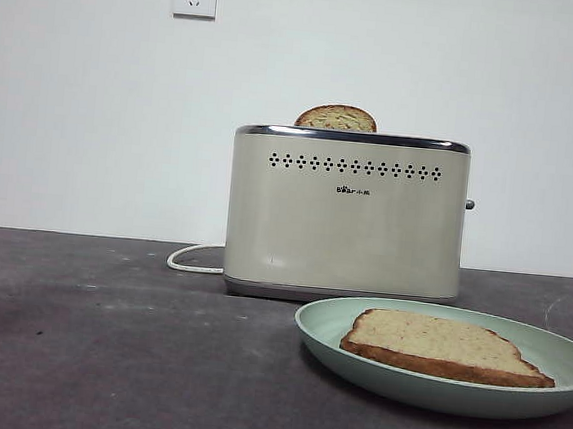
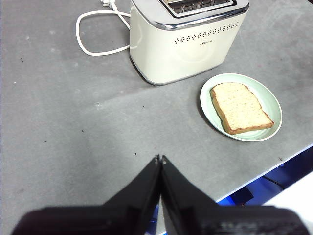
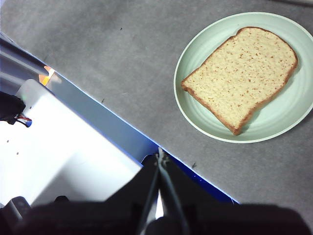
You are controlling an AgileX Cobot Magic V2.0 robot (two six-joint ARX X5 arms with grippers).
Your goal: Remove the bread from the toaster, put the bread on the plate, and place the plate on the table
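With the bread flat on the plate, resting on the worktop before the toaster, both left hand and right hand hang closed and empty; release only after full contact

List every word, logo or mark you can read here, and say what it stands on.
"Bear": small black logo, partly blurred, on the toaster under its row of dot holes.
The same logo in the left wrist view: too small to read.
Nothing else carries readable text.
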